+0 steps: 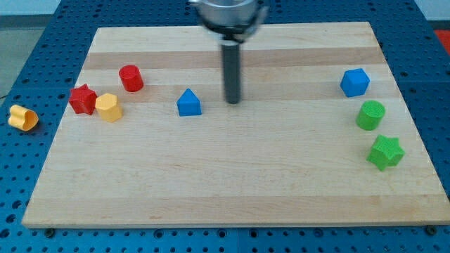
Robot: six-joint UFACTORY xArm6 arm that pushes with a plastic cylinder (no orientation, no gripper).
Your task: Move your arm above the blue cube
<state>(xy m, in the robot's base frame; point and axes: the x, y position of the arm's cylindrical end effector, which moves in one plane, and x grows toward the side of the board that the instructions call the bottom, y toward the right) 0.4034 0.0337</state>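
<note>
The blue cube (355,82) sits near the view's right edge of the wooden board (232,183). My tip (232,102) stands near the middle of the board's upper half, far to the left of the blue cube. A blue house-shaped block (188,102) lies just left of my tip, apart from it.
A green cylinder (370,114) and a green star (385,152) lie below the blue cube. At the left are a red cylinder (131,78), a red star (83,99) and a yellow hexagonal block (108,107). A yellow-orange block (23,117) lies off the board at left.
</note>
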